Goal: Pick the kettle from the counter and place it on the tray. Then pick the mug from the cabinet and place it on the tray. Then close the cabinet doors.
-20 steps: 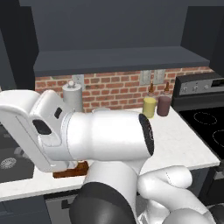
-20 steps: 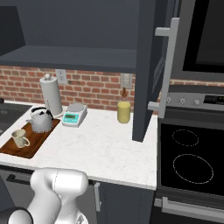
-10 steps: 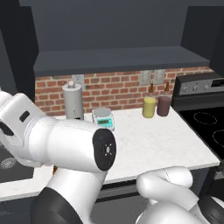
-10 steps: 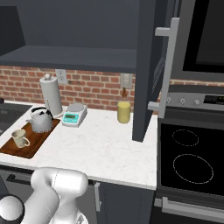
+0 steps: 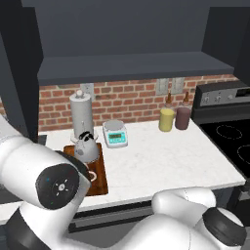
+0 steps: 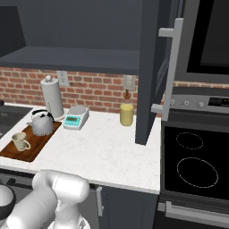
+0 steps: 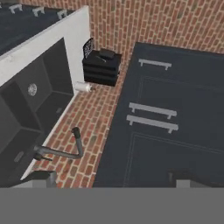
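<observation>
- Reddish-brown wood: the tray (image 6: 27, 146) lies at the left end of the white marbled surface (image 6: 107, 152), near its front edge.
- Grey metal, the kettle (image 6: 42, 123) stands upright on the far end of the tray, black handle on top; in the left base view the kettle (image 5: 87, 148) sits in front of the paper-towel roll (image 5: 82, 115).
- The cream mug (image 6: 19, 141) stands upright on the near end of the tray, just in front of the kettle and apart from it, its loop handle turned toward the right.
- A white-and-teal kitchen scale (image 6: 74, 120) sits just right of the tray, and a yellow cup (image 6: 126, 114) stands further right by the brick wall, with a maroon cup (image 5: 183, 117) beside it.
- One dark cabinet door (image 6: 154, 67) stands swung open, edge-on over the surface's right end, its silver bar handle (image 6: 171, 69) facing the stove (image 6: 195, 161).
- The pincer (image 7: 113, 177) has its two dark fingertips (image 7: 40, 176) set wide apart with nothing between them; the hand view looks at closed dark cabinet fronts with bar handles, brick wall, a sink (image 7: 30, 109) and a faucet (image 7: 65, 148).
</observation>
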Robot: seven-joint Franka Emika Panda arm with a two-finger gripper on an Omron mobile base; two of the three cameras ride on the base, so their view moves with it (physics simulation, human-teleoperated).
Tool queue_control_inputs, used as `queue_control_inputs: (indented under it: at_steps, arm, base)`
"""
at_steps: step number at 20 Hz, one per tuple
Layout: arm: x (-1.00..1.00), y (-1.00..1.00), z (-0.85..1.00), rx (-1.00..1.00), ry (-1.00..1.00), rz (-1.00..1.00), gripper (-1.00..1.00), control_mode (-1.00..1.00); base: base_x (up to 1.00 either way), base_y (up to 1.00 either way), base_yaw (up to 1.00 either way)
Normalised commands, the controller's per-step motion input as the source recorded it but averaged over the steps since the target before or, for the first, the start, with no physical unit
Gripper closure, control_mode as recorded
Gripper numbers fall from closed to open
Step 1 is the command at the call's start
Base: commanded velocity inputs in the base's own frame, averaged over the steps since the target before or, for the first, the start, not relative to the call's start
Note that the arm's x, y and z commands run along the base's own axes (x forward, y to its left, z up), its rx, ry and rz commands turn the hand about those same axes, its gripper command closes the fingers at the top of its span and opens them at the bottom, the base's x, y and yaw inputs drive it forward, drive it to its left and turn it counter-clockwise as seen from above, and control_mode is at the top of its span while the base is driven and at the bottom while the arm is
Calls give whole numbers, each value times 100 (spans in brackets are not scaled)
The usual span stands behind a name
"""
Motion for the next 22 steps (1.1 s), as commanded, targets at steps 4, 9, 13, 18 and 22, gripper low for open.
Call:
queue_control_inputs:
  at_steps: [4, 9, 13, 18, 22]
  arm:
    - [41, 6, -8, 0, 0, -14, -100, -100]
    - [31, -10, -7, 0, 0, -10, -100, -100]
    - [23, -30, -6, 0, 0, -10, -100, -100]
    - [18, -40, -4, 0, 1, -10, -100, -100]
    - [16, -42, -1, 0, 1, -10, -100, -100]
  base:
    - [0, 0, 0]
    - [0, 0, 0]
    - [0, 0, 0]
    - [0, 0, 0]
    - [0, 0, 0]
